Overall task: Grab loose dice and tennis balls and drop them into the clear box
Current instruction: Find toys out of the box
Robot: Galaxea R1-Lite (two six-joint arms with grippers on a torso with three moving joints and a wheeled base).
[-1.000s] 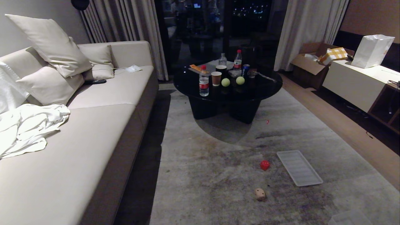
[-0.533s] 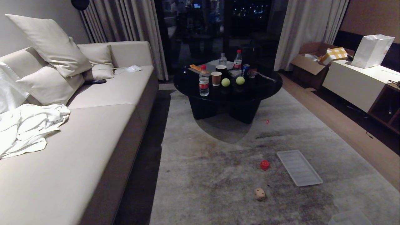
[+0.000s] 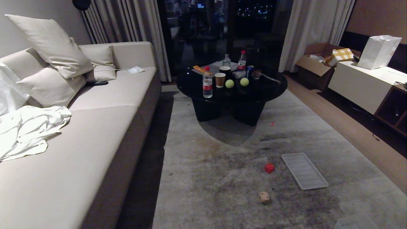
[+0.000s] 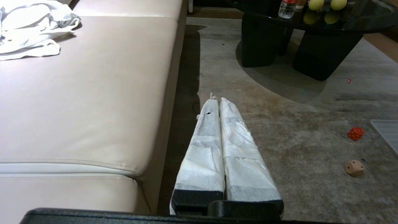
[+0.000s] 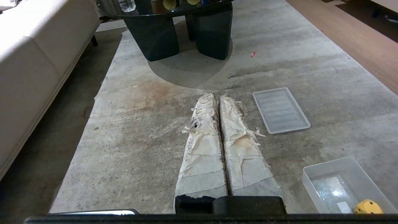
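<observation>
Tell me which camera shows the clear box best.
The right wrist view: the clear box lies on the carpet with most of its rim and its inside visible, a yellow die in it. The head view catches only a corner at the frame's bottom edge. The left wrist view misses it.

red die [image 3: 269, 168] | tan die [image 3: 264, 197], dark pips | yellow die [image 5: 368, 207] | yellow-green tennis balls [image 3: 229, 83] | black table [image 3: 270, 89]
</observation>
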